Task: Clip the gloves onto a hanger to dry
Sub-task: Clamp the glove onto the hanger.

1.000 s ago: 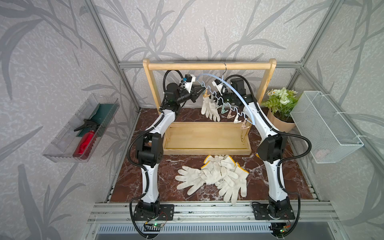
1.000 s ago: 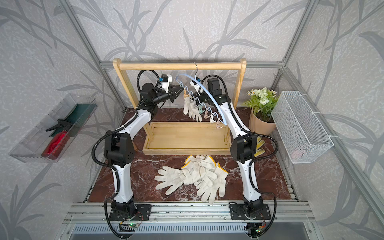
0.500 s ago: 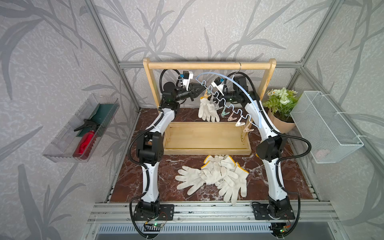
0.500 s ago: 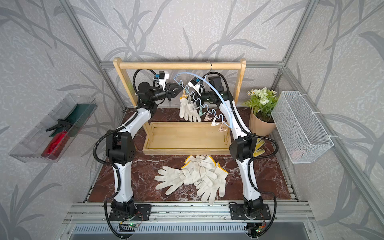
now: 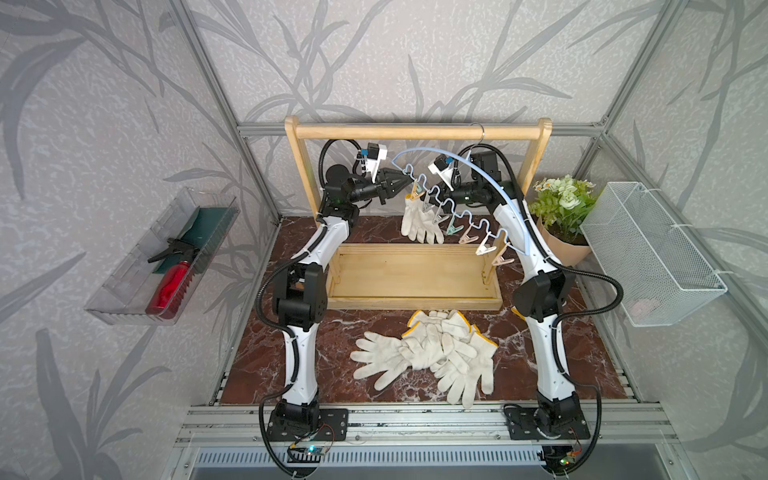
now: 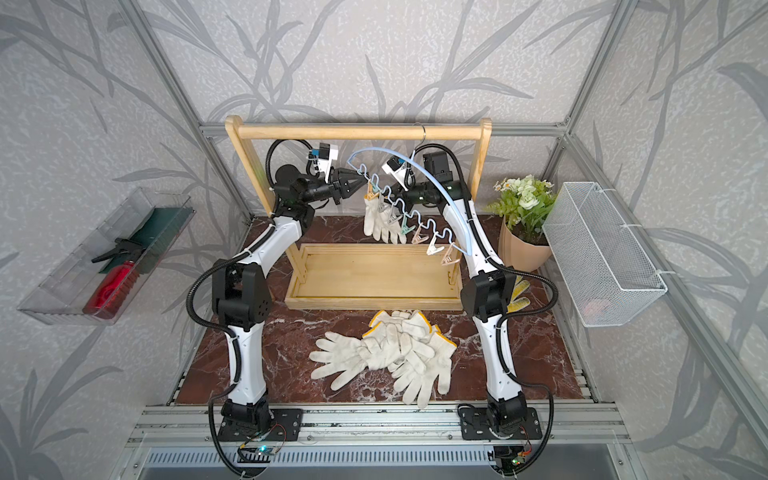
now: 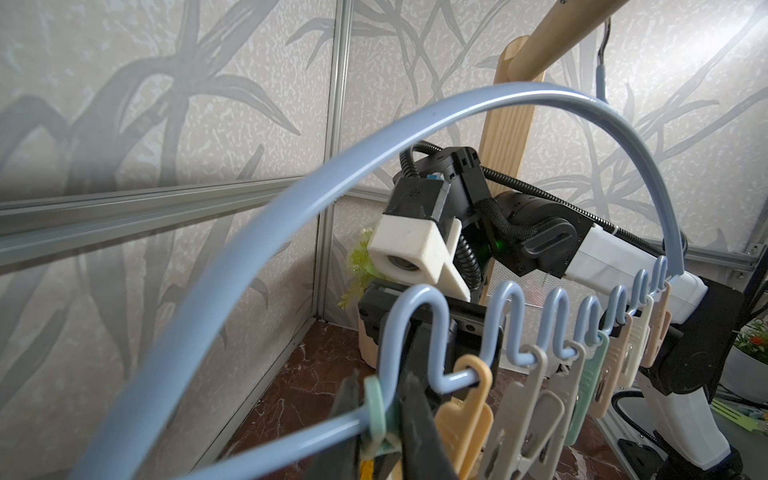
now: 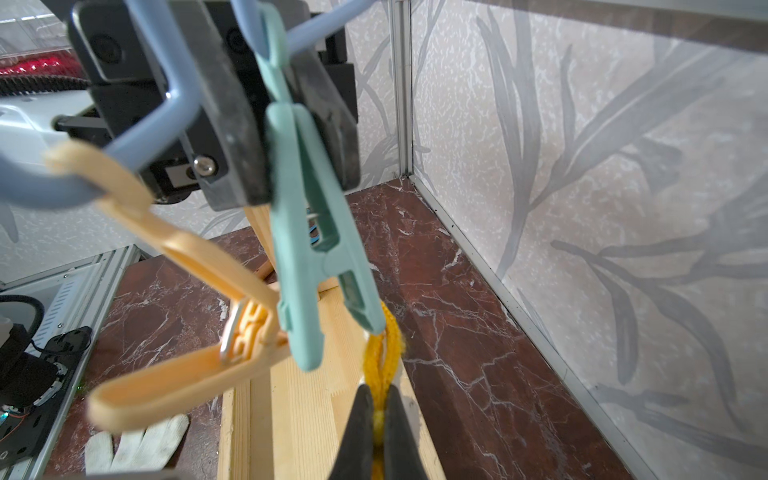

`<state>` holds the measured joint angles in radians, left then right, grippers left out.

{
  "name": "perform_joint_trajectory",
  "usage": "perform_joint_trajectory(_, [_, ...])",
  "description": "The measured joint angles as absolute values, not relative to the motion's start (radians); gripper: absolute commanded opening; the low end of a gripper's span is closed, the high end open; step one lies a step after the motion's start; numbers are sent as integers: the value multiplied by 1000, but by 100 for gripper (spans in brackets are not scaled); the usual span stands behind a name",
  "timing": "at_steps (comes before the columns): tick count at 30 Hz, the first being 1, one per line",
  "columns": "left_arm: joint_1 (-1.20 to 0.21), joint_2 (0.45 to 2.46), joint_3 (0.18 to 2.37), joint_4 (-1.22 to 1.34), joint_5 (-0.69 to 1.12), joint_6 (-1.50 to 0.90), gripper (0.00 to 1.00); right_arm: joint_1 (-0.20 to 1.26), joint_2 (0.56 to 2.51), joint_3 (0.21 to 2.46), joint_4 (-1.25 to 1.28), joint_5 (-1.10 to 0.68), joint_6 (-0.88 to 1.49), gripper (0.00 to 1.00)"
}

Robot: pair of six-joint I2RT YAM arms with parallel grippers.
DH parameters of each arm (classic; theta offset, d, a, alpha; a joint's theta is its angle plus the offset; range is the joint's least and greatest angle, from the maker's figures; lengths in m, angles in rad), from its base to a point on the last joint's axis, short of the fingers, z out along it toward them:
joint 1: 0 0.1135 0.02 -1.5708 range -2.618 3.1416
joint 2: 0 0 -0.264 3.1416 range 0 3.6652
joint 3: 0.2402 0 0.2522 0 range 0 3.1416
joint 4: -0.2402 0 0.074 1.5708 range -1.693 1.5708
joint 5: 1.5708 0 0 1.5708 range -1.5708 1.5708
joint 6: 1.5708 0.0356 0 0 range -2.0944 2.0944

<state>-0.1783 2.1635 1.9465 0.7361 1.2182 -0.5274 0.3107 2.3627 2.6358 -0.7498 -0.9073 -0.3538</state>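
- The hanger (image 5: pixel 419 148) hangs by its metal hook from the top bar of the wooden rack (image 5: pixel 415 133), toward the bar's right end. It slants, with its left end high and its right end lower.
- The left gripper (image 5: pixel 402 179) is at the hanger's left end. Its fingers are pressed onto the handles of the mint clip (image 8: pixel 307 232), whose jaws stand apart.
- The right gripper (image 8: pixel 377 394) is pinched tight on the yellow cuff of the hanging glove (image 5: pixel 419 222), just below that clip. One clip jaw touches the cuff.
- That glove dangles fingers-down under the hanger's left end, above the far edge of the rack's tray.
- A peach clip (image 8: pixel 187 257) hangs just beside the mint one, and more clips trail along the wavy rail to the right.
- The other gloves (image 5: pixel 436 353) lie in an overlapping heap on the marble tabletop (image 5: pixel 582 353), at the near side between the two arms.
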Motion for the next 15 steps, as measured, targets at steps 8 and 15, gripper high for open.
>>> perform_joint_trajectory(8, [-175, 2165, 1946, 739, 1246, -532, 0, 309, 2363, 2670, -806, -938, -394, 0])
perform_joint_trajectory(15, [-173, 2170, 1941, 753, 1266, -534, 0, 310, 2363, 2675, -843, -949, -420, 0])
